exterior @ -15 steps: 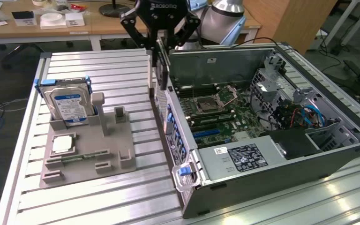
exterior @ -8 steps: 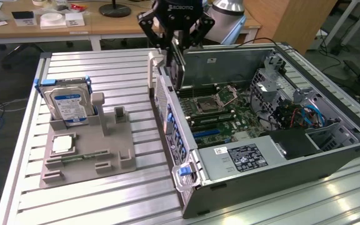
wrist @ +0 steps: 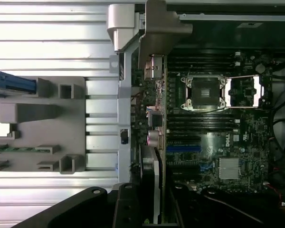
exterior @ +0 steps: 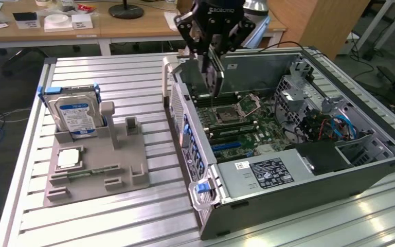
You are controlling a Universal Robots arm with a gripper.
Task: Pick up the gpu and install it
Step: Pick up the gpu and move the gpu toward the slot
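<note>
GPU (exterior: 215, 82) upright, clamped between fingers (exterior: 210, 51), hanging over open case (exterior: 321, 190), above motherboard (exterior: 238, 116), drive (exterior: 74, 116) at nine o'clock on counter (exterior: 115, 72)

Bright overhead light glares off the table (exterior: 129, 82); the case (exterior: 321, 185) lies shadowed inside.

we see gripper (exterior: 211, 57) over open case (exterior: 335, 188), jaws closed on gpu (exterior: 215, 82) | gpu hangs upright, edge-on, lower end over mobo (exterior: 242, 121) | hdd (exterior: 74, 116) stands in grey jig (exterior: 125, 170), chip (exterior: 68, 158) lies on same jig, ext view's left, apart from case | all on slatted table (exterior: 115, 72)
</note>
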